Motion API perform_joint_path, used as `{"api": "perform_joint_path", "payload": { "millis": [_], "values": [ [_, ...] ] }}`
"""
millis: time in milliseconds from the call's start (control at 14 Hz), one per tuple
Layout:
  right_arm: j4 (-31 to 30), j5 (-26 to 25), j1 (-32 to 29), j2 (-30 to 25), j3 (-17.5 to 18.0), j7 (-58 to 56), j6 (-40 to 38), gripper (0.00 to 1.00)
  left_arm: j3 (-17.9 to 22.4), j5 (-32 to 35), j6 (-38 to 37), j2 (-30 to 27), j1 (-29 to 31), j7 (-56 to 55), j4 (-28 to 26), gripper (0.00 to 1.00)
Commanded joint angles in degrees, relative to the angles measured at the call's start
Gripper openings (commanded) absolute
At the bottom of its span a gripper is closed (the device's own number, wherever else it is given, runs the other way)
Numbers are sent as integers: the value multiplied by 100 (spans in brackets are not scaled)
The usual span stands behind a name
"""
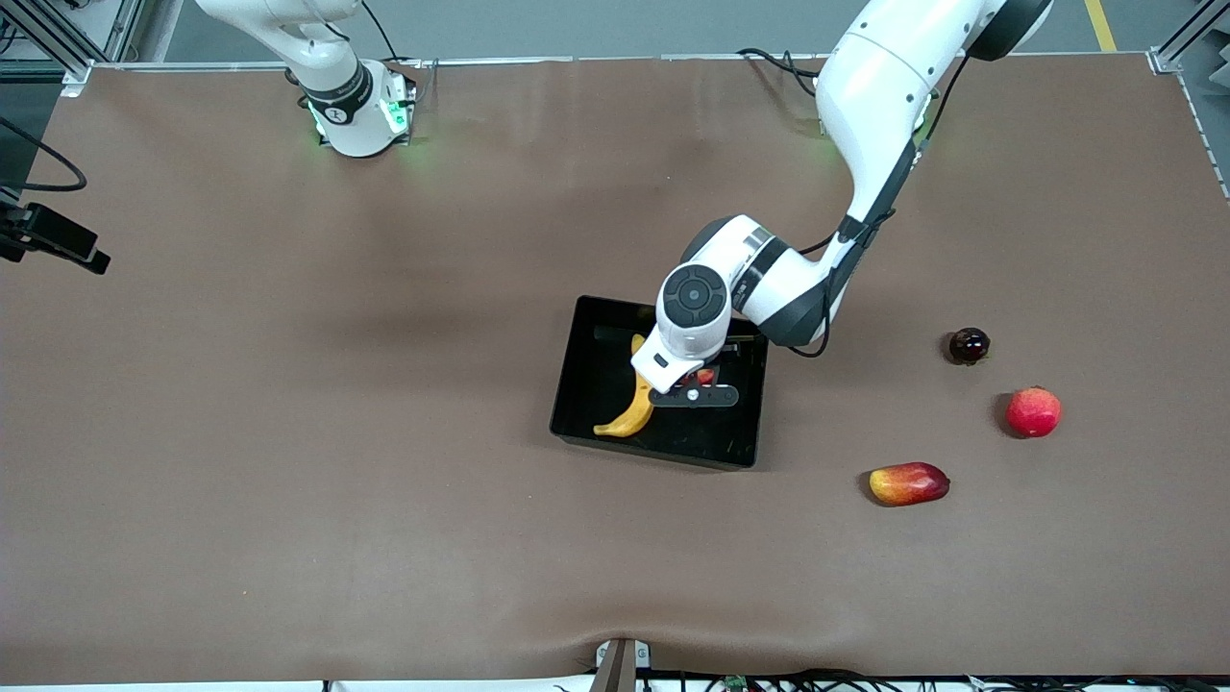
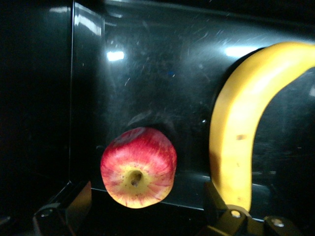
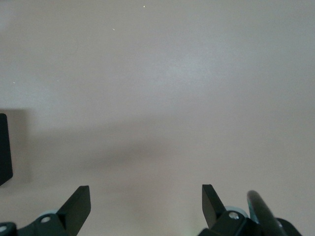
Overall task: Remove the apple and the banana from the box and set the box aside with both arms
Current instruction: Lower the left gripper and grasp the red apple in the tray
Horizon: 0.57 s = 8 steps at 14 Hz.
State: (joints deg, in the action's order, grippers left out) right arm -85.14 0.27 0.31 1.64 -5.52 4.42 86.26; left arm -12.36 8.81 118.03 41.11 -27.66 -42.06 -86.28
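The black bin (image 1: 569, 384) sits mid-table. The yellow banana (image 1: 629, 408) lies in it toward the right arm's end, and the small red apple (image 1: 704, 376) with yellowish patches rests on the bin floor beside it. My left gripper (image 1: 694, 394) hangs low over the bin, right above the apple. In the left wrist view the apple (image 2: 139, 167) lies between my left gripper's (image 2: 146, 191) open fingers without touching them, with the banana (image 2: 236, 137) alongside on the glossy bin floor (image 2: 147, 73). My right gripper (image 3: 146, 194) is open and empty over bare table, at the edge of the front view.
A red-and-yellow mango (image 1: 908, 482), a pinkish-red round fruit (image 1: 1033, 411) and a small dark round fruit (image 1: 969, 345) lie on the table toward the left arm's end. My right gripper (image 1: 53, 235) juts in at the right arm's end.
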Motion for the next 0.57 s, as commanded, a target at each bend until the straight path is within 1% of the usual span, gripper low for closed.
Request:
{"api": "perform_joint_path", "payload": {
  "millis": [0,357,429,500],
  "values": [
    [85,52,-48,82,7,67,-12,100,32,138,0,45,-56,-233,-47,100],
    [85,61,-40,91,7,67,-3,100,41,173,71,203,-64,-198,-30,100],
    [85,61,-40,91,7,67,-3,100,41,295,79,239,-64,-198,-21,100],
    [85,61,-48,91,7,67,-3,100,32,392,88,283,-64,-215,-3,96]
  ]
}}
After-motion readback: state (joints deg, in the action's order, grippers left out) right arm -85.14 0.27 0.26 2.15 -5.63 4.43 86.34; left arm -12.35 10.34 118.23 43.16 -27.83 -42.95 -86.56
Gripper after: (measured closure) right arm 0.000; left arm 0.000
